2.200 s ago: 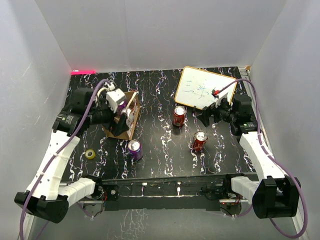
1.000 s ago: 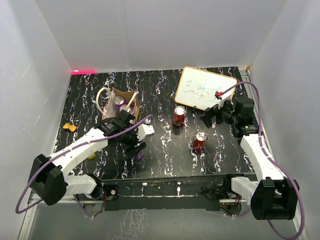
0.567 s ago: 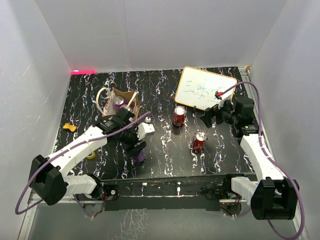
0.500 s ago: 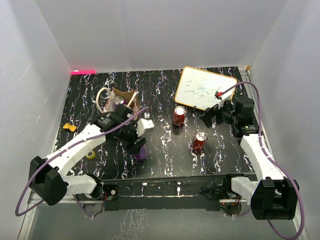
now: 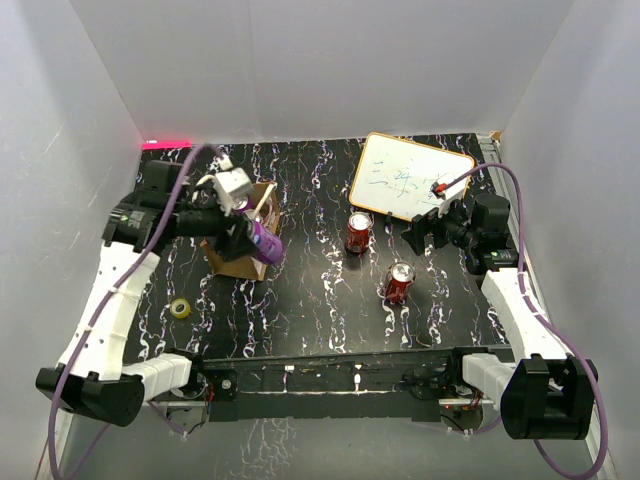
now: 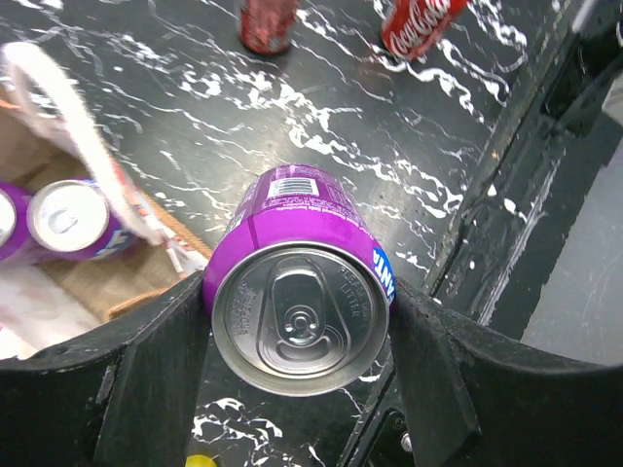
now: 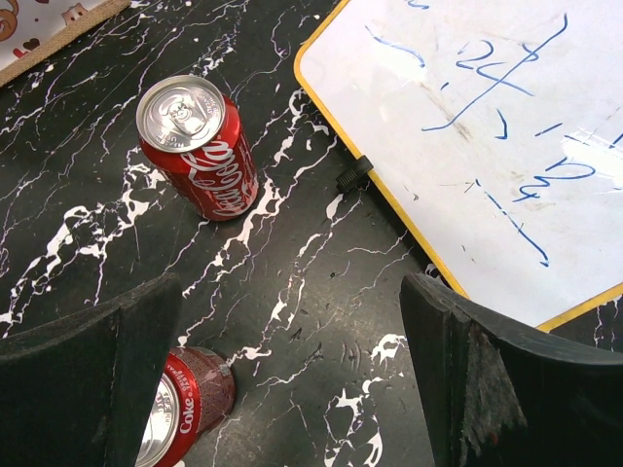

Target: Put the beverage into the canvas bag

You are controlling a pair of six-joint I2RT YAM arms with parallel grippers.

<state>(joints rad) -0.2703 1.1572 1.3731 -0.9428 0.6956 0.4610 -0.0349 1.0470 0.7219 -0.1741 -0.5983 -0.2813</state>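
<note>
a: where's the beverage right now?

b: the purple can [image 5: 264,243] is off the bench [image 5: 320,300], clamped in the left end effector [image 5: 250,236]. from the wrist view the fingers [image 6: 156,360] press on both sides of its body, just under the top rim, so the lid faces the camera.

a: why grip it that way?

b: i'd guess so it can go into the bag bottom first and stand up like the others.

a: and the bag?

b: the canvas bag [image 5: 238,265] stands on the left of the bench with its mouth open. there are already two purple cans [image 6: 63,219] standing inside. the held can hangs at the bag's right edge, looking tilted from above. in the wrist view it seems to be over the bench just outside the rim, not over the opening.

a: so not done?

b: no, i'd say it's mid-carry. it has to move over the free part of the opening and come down past the pale handle [image 6: 73,136] without snagging it.

a: what about the other arm?

b: the right end effector [image 7: 292,389] has its fingers apart and holds nothing. it's parked by the whiteboard [image 5: 410,180], looking down at the two red cans [image 5: 358,231], probably to keep out of the way.
</note>
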